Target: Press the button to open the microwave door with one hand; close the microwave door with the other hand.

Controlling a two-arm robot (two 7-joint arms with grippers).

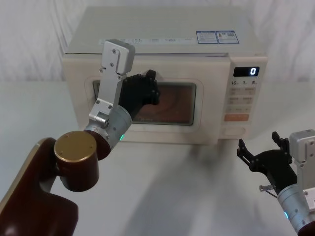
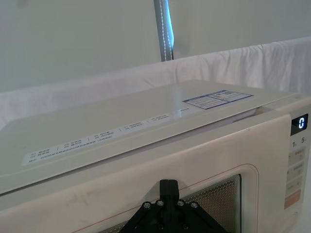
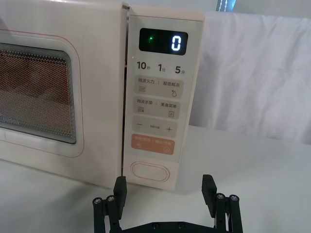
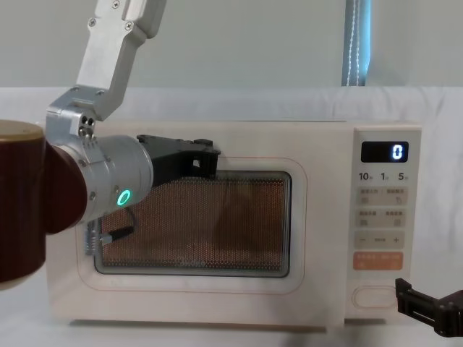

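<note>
Left claw [image 1: 147,87]: raised against the upper part of the door [image 1: 206,110], over the window; likely there to push the door home. Whether its fingers are spread or closed, I cannot tell. It has nothing in its grip.
Right claw [image 3: 165,191]: low over the table [image 1: 197,187], just in front of the control panel, fingers spread wide and empty; it faces the button [image 3: 150,171], apart from it.
Door: still slightly ajar, with a gap beside the control panel, so closing is not yet done.
Button: bottom of the panel, under the orange key [image 3: 153,143].
Writing: display [image 3: 165,42] reads "0"; below it "10", "1", "5"; a "−" and "+" key; the other key labels are too small to read. The stickers on the top [image 2: 217,99] are illegible.
</note>
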